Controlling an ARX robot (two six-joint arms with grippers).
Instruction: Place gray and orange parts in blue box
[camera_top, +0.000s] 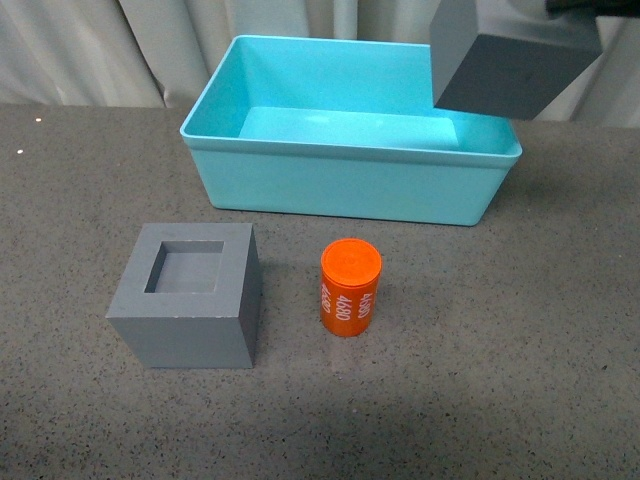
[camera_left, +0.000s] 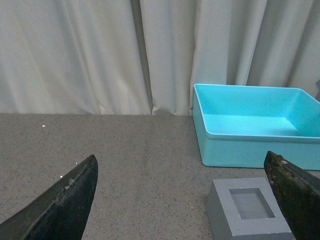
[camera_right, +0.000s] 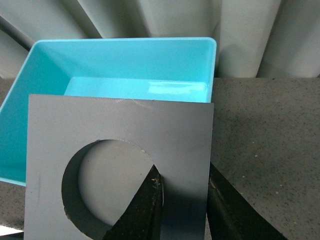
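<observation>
**A:** So, from the front, where was the round cube (camera_top: 510, 65)?

**B:** Aloft, seemingly near the far right corner of the box (camera_top: 340, 185). I'd have centred it over the box before lowering. The square cube (camera_top: 185, 295) and the cylinder (camera_top: 350, 288) stood on the table (camera_top: 500, 400) in front of the box, near each other.

**A:** And the left wrist?

**B:** The left gripper (camera_left: 181, 157) gaped wide and empty, with the square cube well below and ahead of it, to the right.

**A:** The right wrist?

**B:** The right gripper (camera_right: 182, 175) pinched the round cube's wall, one finger in the recess and one outside. A thin hold, I'd judge, so lower slowly and release close to the floor.
</observation>
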